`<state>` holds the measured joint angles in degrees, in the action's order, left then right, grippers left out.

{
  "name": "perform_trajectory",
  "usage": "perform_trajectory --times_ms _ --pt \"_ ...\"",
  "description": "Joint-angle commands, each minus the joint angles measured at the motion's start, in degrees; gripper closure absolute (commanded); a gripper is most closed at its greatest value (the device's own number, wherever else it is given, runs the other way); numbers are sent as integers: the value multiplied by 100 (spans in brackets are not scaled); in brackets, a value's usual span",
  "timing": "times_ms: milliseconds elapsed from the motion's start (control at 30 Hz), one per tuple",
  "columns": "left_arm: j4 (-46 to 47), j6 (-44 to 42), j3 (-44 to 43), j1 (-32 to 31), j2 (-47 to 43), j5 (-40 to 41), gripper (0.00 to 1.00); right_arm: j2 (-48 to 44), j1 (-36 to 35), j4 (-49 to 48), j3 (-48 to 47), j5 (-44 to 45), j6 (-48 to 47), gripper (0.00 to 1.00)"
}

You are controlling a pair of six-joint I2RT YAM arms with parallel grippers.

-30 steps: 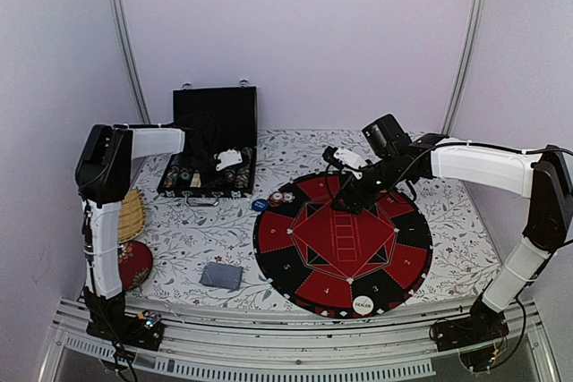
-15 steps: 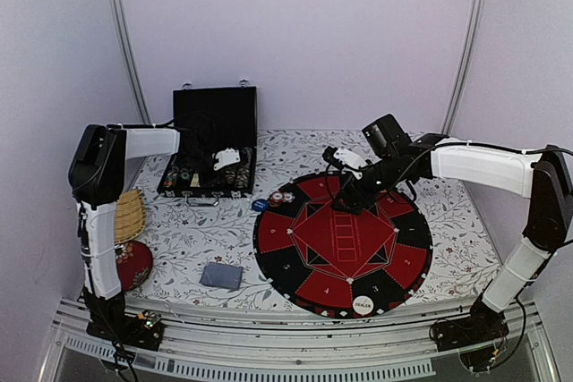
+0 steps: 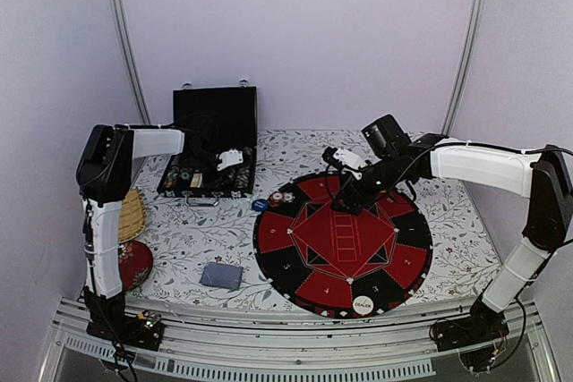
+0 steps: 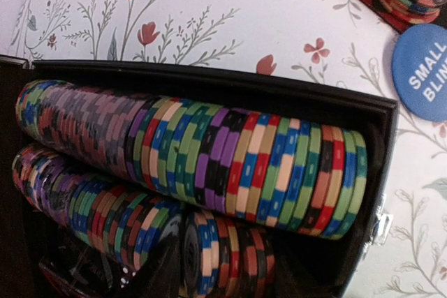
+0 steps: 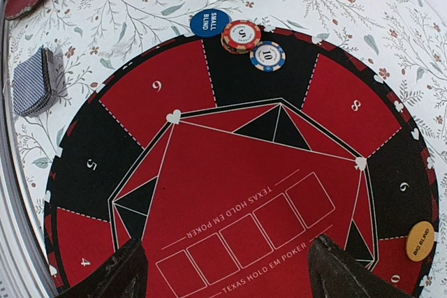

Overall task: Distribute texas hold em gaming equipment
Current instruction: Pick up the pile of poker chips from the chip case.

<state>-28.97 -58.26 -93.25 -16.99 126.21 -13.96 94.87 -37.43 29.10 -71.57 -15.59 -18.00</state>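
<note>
Rows of striped poker chips (image 4: 209, 158) lie on edge in the black chip case (image 3: 210, 145). My left gripper (image 3: 228, 160) is down in the case; in its wrist view the left gripper (image 4: 227, 266) has its dark fingers part open round a short stack of chips (image 4: 230, 256) in the lower row. My right gripper (image 3: 345, 194) hovers open and empty over the middle of the mat, as the right wrist view (image 5: 230, 277) shows. A small chip stack (image 5: 242, 35), one chip (image 5: 268, 56), the blue SMALL BLIND button (image 5: 210, 23) and the orange BIG BLIND button (image 5: 420, 241) lie at the mat's edge. The white DEALER button (image 3: 363, 305) is at the near edge. The grey card deck (image 3: 221, 275) lies left of the mat.
The round red-and-black mat (image 3: 304, 288) covers the right half of the flowered tablecloth. A red round cushion (image 3: 134, 264) and a woven item (image 3: 132, 214) sit at the left edge. The case lid (image 3: 215, 109) stands upright at the back.
The left arm's elbow swayed slightly left and back while its gripper stayed in the case. The right arm has not moved.
</note>
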Motion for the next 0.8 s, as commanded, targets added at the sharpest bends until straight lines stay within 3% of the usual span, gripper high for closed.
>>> perform_trajectory --times_ms 0,67,500,767 --pt "-195 -87 -138 -59 375 36 56 128 14 3 29 -108 -11 19" --pt "-209 -92 -126 -85 415 57 58 135 9 8 34 -119 -15 19" --pt "-985 111 -312 -116 325 244 100 164 16 64 -17 -117 -11 18" --pt "-121 1328 -363 -18 -621 181 100 62 10 38 -131 -20 61 18"
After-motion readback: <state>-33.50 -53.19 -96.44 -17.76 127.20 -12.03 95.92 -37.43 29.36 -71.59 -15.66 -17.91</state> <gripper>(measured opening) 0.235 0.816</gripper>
